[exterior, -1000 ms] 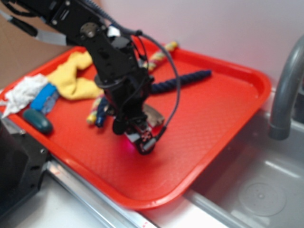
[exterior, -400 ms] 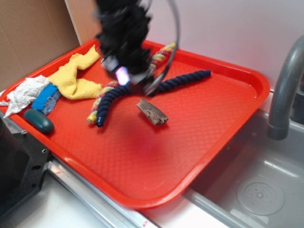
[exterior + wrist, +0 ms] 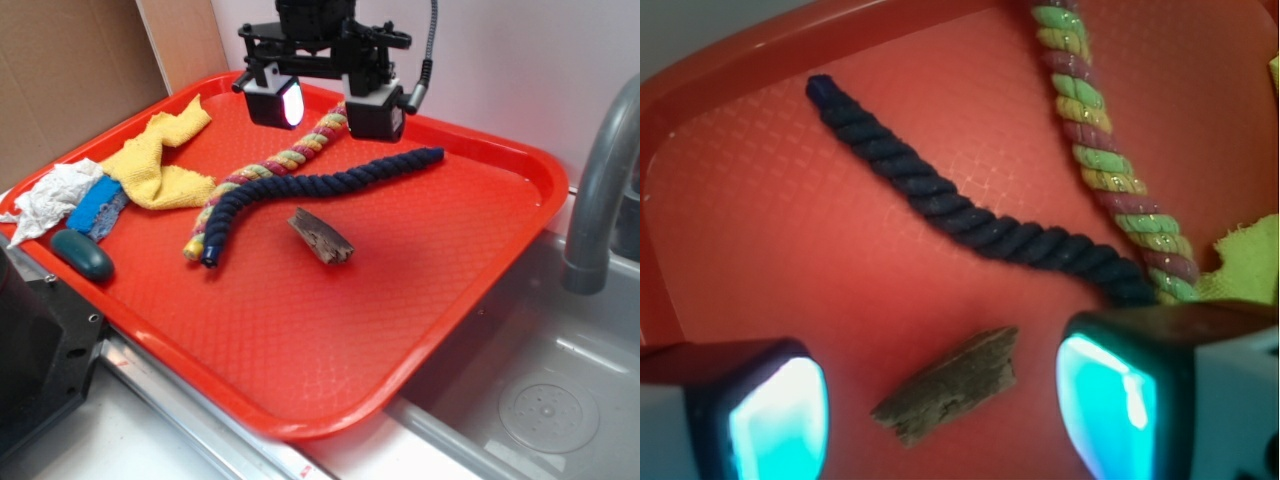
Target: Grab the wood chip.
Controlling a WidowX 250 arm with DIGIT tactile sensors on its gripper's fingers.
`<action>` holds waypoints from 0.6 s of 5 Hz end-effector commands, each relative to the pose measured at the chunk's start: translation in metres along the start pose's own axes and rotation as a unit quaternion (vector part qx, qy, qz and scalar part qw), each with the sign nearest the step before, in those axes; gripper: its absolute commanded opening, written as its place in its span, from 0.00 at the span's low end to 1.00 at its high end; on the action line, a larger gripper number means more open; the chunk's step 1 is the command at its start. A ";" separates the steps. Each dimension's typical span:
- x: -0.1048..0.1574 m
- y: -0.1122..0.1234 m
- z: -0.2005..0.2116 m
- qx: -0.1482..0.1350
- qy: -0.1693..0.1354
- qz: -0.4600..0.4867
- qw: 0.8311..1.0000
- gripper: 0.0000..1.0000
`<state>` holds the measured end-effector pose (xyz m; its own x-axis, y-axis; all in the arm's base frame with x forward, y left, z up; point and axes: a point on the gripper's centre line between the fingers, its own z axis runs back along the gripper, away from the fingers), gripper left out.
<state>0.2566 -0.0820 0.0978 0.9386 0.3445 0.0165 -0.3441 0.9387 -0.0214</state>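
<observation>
You are at the approach step: the tool [image 3: 322,105] hangs high over the far part of the red tray [image 3: 500,250], its fingers [image 3: 276,100] spread wide with nothing between them, and the wood chip [image 3: 321,236] is not yet grasped. The chip lies flat on the tray floor near the middle, just on the near side of the navy rope [image 3: 320,190] and apart from it; in the wrist view the wood chip [image 3: 948,388] sits low in the frame between the two lit fingers, angled across the gap rather than square to it. By my reading, your next move calls for coming straight down over the chip and turning the wrist so the fingers close across its narrow width, not along its length; because it is thin and flat, you will probably need to go nearly to the tray surface, while keeping clear of the navy rope. Counting what is on the tray: one wood chip, two ropes (the navy one and a multicoloured rope [image 3: 290,160]), one yellow cloth [image 3: 160,160], one white crumpled paper or cloth [image 3: 48,197], one blue item [image 3: 95,207] beside it that I cannot identify, and one dark teal oval object [image 3: 82,254]. One grey faucet [image 3: 600,180] stands over the sink [image 3: 540,400] to the right.
</observation>
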 end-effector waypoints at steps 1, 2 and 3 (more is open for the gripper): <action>0.008 0.003 0.013 -0.016 -0.021 0.005 1.000 1.00; -0.018 -0.001 -0.002 0.031 -0.057 0.128 0.990 1.00; -0.036 -0.006 -0.007 0.075 -0.072 0.248 0.963 1.00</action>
<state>0.2273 -0.1028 0.0839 0.6617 0.7307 0.1681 -0.7488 0.6554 0.0986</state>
